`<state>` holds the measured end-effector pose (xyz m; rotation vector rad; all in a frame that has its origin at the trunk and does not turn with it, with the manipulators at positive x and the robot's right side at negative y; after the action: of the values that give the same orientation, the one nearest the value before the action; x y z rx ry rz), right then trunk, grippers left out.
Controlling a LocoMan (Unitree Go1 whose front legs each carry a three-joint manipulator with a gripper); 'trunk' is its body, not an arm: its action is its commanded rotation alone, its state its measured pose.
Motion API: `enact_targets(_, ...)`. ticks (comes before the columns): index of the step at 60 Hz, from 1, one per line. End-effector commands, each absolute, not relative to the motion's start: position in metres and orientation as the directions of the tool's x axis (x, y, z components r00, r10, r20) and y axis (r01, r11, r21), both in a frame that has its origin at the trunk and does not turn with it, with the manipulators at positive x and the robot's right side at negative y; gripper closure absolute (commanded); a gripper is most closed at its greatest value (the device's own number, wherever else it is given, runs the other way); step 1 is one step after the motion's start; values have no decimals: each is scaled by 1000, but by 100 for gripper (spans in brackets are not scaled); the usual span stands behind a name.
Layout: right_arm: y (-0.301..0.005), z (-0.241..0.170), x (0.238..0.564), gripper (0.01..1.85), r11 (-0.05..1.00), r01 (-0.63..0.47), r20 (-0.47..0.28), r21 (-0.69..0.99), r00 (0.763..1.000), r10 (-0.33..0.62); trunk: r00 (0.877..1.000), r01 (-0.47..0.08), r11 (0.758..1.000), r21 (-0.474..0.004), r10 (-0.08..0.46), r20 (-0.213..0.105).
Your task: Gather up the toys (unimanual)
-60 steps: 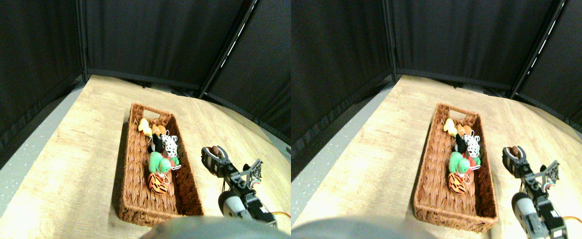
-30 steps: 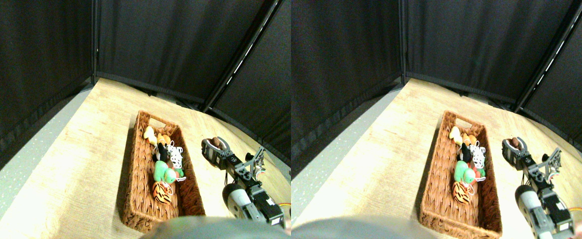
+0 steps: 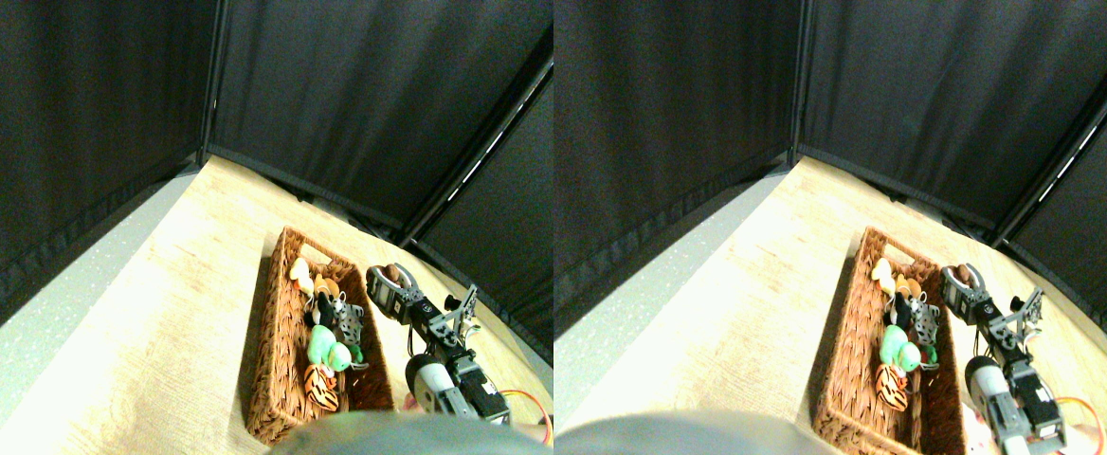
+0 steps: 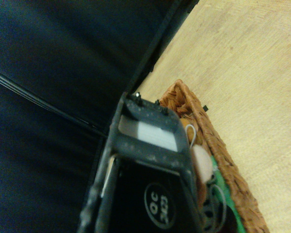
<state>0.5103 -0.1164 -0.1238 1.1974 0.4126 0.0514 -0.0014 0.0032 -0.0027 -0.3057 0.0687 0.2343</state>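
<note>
The long wicker basket (image 3: 274,365) lies on the wooden table and holds several toys in a row: yellow (image 3: 300,272), orange (image 3: 325,285), black (image 3: 327,309), spotted (image 3: 351,323), green (image 3: 325,349) and the striped tiger (image 3: 321,389). My right gripper (image 3: 387,278) hangs at the basket's far right rim, shut on a small pale brownish-pink toy (image 3: 384,276). In the wrist view that pale toy (image 4: 202,162) shows beside the dark jaw frame, with a keyring loop (image 4: 190,132), the basket rim (image 4: 218,145) and a patch of green toy (image 4: 233,213) behind it.
Black curtain panels (image 3: 326,85) wall in the table at the back and on both sides. A grey floor strip (image 3: 32,351) runs along the table's left edge. An orange cable (image 3: 525,396) trails behind my arm at the lower right.
The camera has tilted, shifting the whole picture. Relative to the basket, my gripper with the toy has moved left, from open table beside it to its far right rim.
</note>
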Motion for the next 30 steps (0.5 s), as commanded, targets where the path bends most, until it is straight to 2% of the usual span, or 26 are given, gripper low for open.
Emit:
enact_targets(1, -110, -122, 510, 169, 346, 137, -243, 928, 927, 285, 961, -273, 916, -292, 251, -111)
enact_targets(16, -93, -126, 509, 170, 299, 128, -230, 946, 912, 340, 959, -283, 911, -299, 261, -113)
enact_targets(25, -90, -127, 508, 176, 276, 134, -228, 952, 911, 343, 957, -289, 908, -304, 266, -115)
enact_targets(29, -89, -126, 507, 179, 278, 161, -253, 947, 909, 332, 957, -288, 909, -303, 265, -117)
enact_targets(30, -89, -125, 507, 172, 285, 175, -268, 942, 905, 331, 957, -288, 909, -303, 264, -117)
